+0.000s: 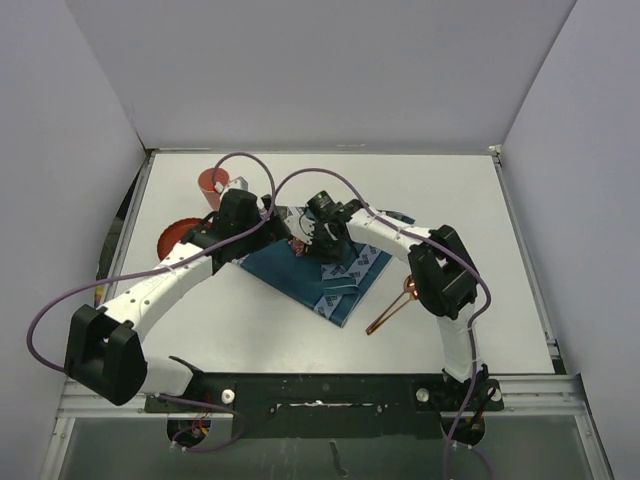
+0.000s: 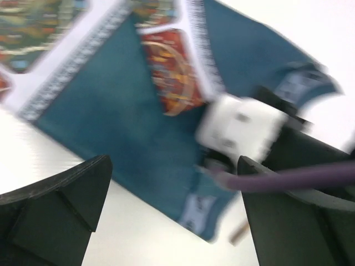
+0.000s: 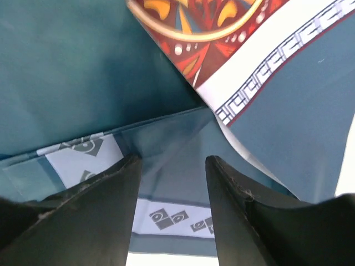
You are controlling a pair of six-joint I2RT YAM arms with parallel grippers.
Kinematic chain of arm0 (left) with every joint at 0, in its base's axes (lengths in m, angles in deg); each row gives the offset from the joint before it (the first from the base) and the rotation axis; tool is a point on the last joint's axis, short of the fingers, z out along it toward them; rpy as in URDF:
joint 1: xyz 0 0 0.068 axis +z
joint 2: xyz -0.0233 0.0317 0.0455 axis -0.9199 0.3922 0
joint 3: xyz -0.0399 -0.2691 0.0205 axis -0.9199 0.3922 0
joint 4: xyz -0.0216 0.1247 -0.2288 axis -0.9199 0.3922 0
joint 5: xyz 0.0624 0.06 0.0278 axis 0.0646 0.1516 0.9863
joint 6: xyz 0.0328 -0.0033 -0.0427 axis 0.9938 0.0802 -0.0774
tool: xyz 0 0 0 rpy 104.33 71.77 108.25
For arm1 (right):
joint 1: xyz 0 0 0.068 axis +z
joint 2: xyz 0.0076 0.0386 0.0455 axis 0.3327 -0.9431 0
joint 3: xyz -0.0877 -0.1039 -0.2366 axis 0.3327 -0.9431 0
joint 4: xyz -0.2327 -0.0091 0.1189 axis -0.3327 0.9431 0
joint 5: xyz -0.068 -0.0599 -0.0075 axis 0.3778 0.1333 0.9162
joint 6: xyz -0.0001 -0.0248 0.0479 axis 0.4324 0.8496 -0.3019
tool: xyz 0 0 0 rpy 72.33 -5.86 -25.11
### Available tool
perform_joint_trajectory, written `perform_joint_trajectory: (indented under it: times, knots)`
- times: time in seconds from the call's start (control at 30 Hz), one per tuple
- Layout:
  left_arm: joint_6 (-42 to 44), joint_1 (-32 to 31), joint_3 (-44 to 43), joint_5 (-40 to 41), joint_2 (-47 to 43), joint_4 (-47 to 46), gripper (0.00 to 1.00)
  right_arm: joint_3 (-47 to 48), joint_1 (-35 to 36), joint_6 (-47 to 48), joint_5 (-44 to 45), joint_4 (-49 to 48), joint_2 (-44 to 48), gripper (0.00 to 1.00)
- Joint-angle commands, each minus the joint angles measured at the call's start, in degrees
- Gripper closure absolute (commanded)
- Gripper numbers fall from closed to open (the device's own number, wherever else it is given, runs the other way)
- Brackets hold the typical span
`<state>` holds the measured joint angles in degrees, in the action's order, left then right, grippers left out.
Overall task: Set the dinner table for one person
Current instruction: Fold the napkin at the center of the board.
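White table (image 1: 440,190) spans the grey-walled booth, teal mat (image 1: 275,270) skewed at its centre, left claw (image 2: 173,166) wide open at mat's 10 o'clock, right claw (image 3: 173,160) part-open at 12.

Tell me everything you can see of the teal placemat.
The teal placemat is a rectangular, cloth-like mat with pale bands of small square motifs at its ends. It lies skewed near the middle of the white dinner table, its near end creased into a fold. A piece with red ornament and a white key border rests on it. The open right end effector hangs just over the fold; contact cannot be told.
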<state>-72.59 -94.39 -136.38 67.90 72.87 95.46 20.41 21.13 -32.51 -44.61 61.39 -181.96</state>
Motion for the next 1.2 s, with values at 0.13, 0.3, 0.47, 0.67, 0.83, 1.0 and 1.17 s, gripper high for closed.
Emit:
perform_joint_trajectory:
  times: [0.13,0.3,0.47,0.67,0.83,1.0,1.17]
  knots:
    - [0.3,2.4,4.6,15.7,6.8,-5.3,0.02,-11.0,-4.6,17.6,10.7,-29.8,5.0,0.47]
    - [0.3,4.2,5.7,14.6,9.1,-7.4,0.02,-8.8,-4.3,21.1,12.6,-33.4,4.8,0.47]
    - [-2.3,6.4,5.9,13.3,12.7,-6.4,0.02,-11.2,-1.0,26.5,14.6,-34.8,6.0,0.47]
    - [-6.5,8.6,7.1,9.2,16.4,-8.1,0.02,-19.5,-1.1,30.6,14.1,-37.4,7.2,0.47]
    - [-5.9,8.1,5.6,7.7,16.0,-8.5,0.02,-20.1,-5.4,26.0,11.0,-38.8,5.5,0.48]
    - [-2.5,6.1,1.9,8.8,15.1,-6.8,0.02,-16.8,-6.6,25.4,11.0,-43.0,2.5,0.58]
    - [1.0,4.5,-1.2,9.4,15.1,-5.3,0.02,-11.5,-7.1,26.5,11.7,-44.5,-0.2,0.97]
